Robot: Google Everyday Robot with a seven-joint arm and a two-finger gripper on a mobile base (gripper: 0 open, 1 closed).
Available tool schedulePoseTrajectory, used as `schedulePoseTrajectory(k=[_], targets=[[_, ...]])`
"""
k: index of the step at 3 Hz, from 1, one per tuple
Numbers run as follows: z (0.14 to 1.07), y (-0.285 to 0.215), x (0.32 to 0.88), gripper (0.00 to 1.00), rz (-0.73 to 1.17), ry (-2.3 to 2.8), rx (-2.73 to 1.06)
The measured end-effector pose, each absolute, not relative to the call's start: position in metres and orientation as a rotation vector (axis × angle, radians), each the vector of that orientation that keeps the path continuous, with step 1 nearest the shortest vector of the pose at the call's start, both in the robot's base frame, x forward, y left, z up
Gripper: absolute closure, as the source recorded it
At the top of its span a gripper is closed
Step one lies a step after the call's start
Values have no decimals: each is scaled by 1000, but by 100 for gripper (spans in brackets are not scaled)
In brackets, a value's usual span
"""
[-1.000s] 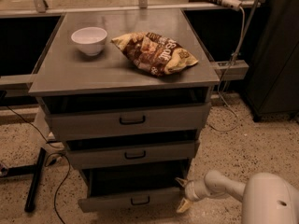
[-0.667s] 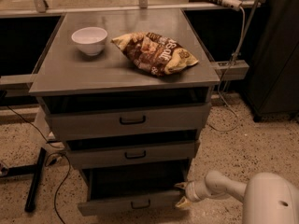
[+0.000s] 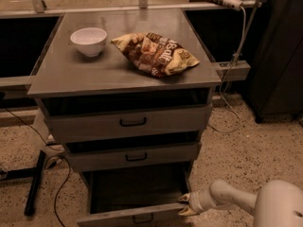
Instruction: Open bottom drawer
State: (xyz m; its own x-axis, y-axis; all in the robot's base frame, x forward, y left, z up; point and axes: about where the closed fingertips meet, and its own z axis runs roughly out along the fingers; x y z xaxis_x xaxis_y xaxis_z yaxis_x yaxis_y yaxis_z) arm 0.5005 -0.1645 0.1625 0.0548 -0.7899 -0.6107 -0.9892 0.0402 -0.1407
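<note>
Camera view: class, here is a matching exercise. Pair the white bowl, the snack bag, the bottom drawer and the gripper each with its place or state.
1. white bowl
2. snack bag
3. bottom drawer
4. gripper

A. pulled out, inside showing
B. low down, at the bottom drawer's right front corner
C. on the cabinet top, left side
D. lying on the cabinet top, right of centre

Pairs: 1-C, 2-D, 3-A, 4-B.

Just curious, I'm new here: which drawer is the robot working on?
Look at the grey cabinet with a bowl and snack bag on top. Of its three stacked drawers, it is the bottom drawer, with the end effector at its right corner. Only this one is pulled far out.
</note>
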Motion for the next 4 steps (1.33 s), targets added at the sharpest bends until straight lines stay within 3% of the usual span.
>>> schedulePoseTrajectory(k=[1,2,4], targets=[[162,-169,477,100,479,1791,-1770],[166,-169,478,82,479,1791,-1770],[162,-169,474,35,499,1791,-1770]])
